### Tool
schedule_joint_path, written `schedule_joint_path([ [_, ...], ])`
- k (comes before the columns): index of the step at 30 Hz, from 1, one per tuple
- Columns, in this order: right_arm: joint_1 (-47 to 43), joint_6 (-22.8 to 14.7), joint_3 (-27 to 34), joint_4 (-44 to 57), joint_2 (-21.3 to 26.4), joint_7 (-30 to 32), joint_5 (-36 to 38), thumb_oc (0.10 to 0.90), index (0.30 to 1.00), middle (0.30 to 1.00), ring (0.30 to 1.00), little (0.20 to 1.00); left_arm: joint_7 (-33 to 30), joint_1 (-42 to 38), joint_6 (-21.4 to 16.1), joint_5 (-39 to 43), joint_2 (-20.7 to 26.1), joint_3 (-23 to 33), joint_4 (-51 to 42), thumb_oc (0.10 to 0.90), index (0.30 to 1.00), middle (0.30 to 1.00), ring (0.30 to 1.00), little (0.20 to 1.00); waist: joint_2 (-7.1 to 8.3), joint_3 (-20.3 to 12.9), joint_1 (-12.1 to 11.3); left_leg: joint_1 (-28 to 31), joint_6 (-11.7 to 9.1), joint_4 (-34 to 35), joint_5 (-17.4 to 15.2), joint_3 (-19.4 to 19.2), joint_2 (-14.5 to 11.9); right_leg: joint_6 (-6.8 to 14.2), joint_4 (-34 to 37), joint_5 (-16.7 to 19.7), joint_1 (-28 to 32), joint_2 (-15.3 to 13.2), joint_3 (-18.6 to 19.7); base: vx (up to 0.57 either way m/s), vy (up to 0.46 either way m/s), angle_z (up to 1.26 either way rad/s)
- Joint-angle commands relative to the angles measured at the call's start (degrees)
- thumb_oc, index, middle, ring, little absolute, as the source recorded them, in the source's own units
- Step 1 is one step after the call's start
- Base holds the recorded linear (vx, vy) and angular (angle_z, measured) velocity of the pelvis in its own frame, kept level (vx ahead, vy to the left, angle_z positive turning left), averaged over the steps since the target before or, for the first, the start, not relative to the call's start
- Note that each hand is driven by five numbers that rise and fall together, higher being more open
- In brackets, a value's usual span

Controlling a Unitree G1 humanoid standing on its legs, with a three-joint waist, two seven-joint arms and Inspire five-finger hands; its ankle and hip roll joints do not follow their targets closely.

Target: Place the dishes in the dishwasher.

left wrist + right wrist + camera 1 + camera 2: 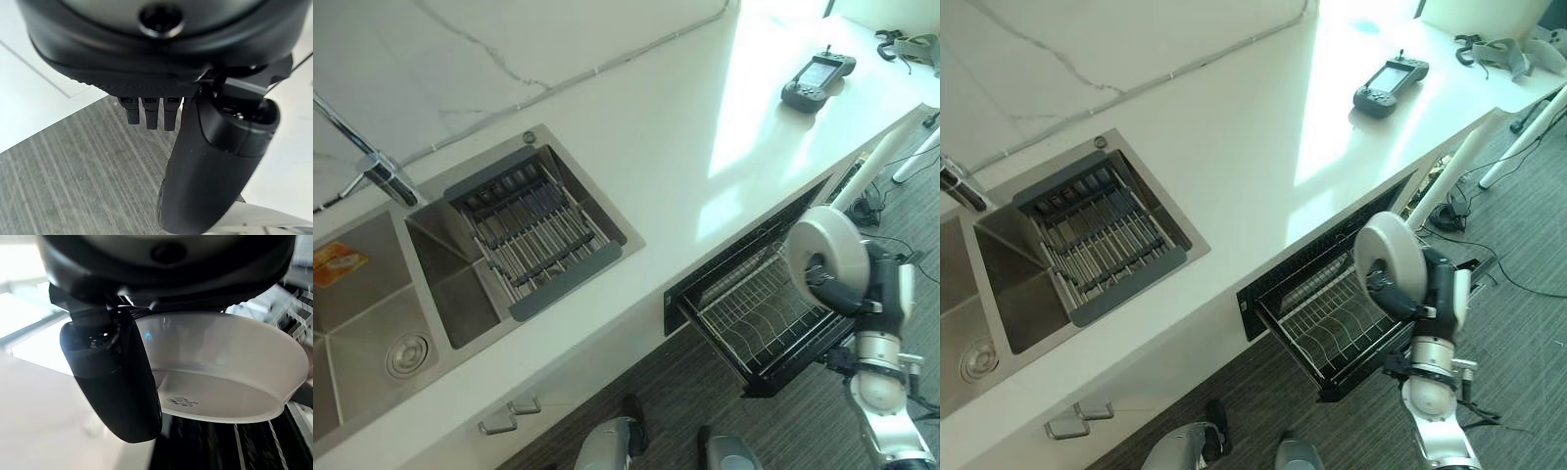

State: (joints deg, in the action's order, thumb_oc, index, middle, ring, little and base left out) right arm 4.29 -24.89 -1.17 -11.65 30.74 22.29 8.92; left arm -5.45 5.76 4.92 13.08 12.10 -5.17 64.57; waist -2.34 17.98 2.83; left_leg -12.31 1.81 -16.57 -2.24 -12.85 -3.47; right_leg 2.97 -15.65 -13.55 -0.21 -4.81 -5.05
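A white bowl (pixel 822 245) stands on edge in my right hand (pixel 850 296), just above the front right corner of the pulled-out dishwasher rack (pixel 749 315). My right wrist view has the thumb (pixel 115 377) pressed against the bowl (pixel 230 367), with the dark rack wires below it. The rack (pixel 1327 333) is a black wire drawer under the counter with no dishes in it. My left hand (pixel 161 63) hangs over the grey carpet with its fingers (pixel 151 115) straight and nothing in them.
A steel sink (pixel 450 294) with a grey drainer rack (pixel 533 225) and a tap (pixel 377 168) sits at the left of the white counter (pixel 685 147). A dark handheld controller (pixel 818 78) lies at the far right. A cabinet handle (pixel 509 416) shows below the sink.
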Motion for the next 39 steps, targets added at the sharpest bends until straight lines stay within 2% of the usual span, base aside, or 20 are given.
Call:
schedule_joint_path([
  [1,-6.8,-5.2,5.1,5.0,1.0,1.6,-2.2,0.400,0.300,0.300,0.300,0.300,-0.1,0.3,0.6,-0.9,0.7,0.2,0.2,0.800,0.900,0.900,0.900,0.900,0.53,-0.2,0.2,6.8,-0.5,-0.6,-12.2,6.5,1.1,-0.2,-1.5,-0.6,-3.1,-0.9,-6.0,-0.02,0.012,0.20],
  [5,-8.4,-4.5,2.1,0.6,0.5,0.7,-2.4,0.400,0.300,0.300,0.300,0.300,0.0,-0.1,0.8,-1.3,1.0,-0.2,-0.2,0.800,0.900,0.900,0.900,0.900,0.21,0.5,-0.6,6.2,-0.5,-0.6,-11.8,7.3,1.4,-0.4,-1.5,-0.5,-3.3,-1.0,-6.9,-0.03,0.014,0.09],
  [8,-9.7,-3.3,-1.5,-2.1,-0.4,1.1,-6.7,0.400,0.300,0.300,0.300,0.300,0.2,-0.6,1.1,-1.3,1.2,-0.5,-0.6,0.800,0.900,0.900,0.900,0.900,-0.11,1.2,-1.2,5.8,-0.5,-0.6,-11.5,7.7,1.6,-0.5,-1.5,-0.4,-3.3,-1.1,-7.2,-0.02,0.021,0.12],
  [10,-10.7,-0.5,-4.0,-4.7,-0.8,5.1,-11.4,0.400,0.300,0.300,0.300,0.300,0.3,-0.8,0.9,-1.4,1.2,-1.1,-0.8,0.800,0.900,0.900,0.900,0.900,-0.22,1.3,-1.6,5.7,-0.4,-0.6,-11.4,7.9,1.7,-0.4,-1.5,-0.4,-3.4,-1.1,-7.3,-0.01,0.020,0.10],
  [14,-12.4,2.5,-6.6,-9.1,-0.5,11.5,-16.4,0.400,0.300,0.300,0.300,0.300,0.1,-1.2,0.5,-0.7,1.2,-2.1,-0.7,0.800,0.900,0.900,0.900,0.900,-0.46,1.7,-2.3,5.5,-0.4,-0.6,-11.4,8.2,1.9,-0.4,-1.5,-0.4,-3.3,-1.3,-7.7,-0.01,0.017,0.08],
  [23,-21.6,14.3,-14.9,-20.8,1.6,26.1,-30.5,0.400,0.300,0.300,0.300,0.300,0.5,-3.2,0.7,0.8,2.0,-5.4,0.0,0.800,0.900,0.900,0.900,0.900,-1.41,2.7,-5.2,4.1,-0.3,-0.6,-10.8,9.6,2.9,-0.4,-1.5,0.1,-4.4,-1.8,-8.4,-0.01,0.002,0.07],
  [28,-28.2,21.6,-19.3,-25.3,4.1,29.4,-39.3,0.400,0.300,0.300,0.300,0.300,0.9,-4.7,0.6,2.7,2.8,-6.6,-0.3,0.800,0.900,0.900,0.900,0.900,-1.82,3.6,-6.5,2.4,-0.6,-0.6,-10.2,10.0,3.2,-0.1,-1.5,0.7,-6.2,-2.1,-8.5,-0.06,0.003,0.07],
  [33,-32.4,27.6,-22.4,-30.2,4.9,32.1,-37.2,0.400,0.300,0.300,0.300,0.300,0.9,-6.8,1.2,4.8,3.9,-7.9,-0.6,0.800,0.900,0.900,0.900,0.900,-2.28,5.5,-7.3,0.4,-0.5,-0.6,-9.1,10.7,3.4,-0.2,-1.5,1.4,-7.9,-1.9,-8.8,-0.07,-0.012,0.14],
  [35,-33.4,28.4,-22.8,-31.3,4.9,32.0,-36.5,0.400,0.300,0.300,0.300,0.300,0.8,-7.1,1.3,5.3,4.1,-8.2,-0.6,0.800,0.900,0.900,0.900,0.900,-2.47,5.8,-7.4,-0.2,-0.6,-0.6,-8.9,10.9,3.4,-0.2,-1.5,1.5,-8.4,-1.9,-8.9,-0.08,-0.012,0.17],
  [39,-38.1,32.1,-24.4,-36.6,4.5,33.2,-35.0,0.400,0.300,0.300,0.300,0.300,0.1,-9.0,-0.9,3.4,4.7,-10.5,-0.5,0.800,0.900,0.900,0.900,0.900,-3.62,7.8,-8.0,-2.4,-0.7,-0.6,-8.1,11.1,3.7,0.0,-1.5,2.2,-10.4,-2.2,-9.4,-0.10,0.020,0.06],
])
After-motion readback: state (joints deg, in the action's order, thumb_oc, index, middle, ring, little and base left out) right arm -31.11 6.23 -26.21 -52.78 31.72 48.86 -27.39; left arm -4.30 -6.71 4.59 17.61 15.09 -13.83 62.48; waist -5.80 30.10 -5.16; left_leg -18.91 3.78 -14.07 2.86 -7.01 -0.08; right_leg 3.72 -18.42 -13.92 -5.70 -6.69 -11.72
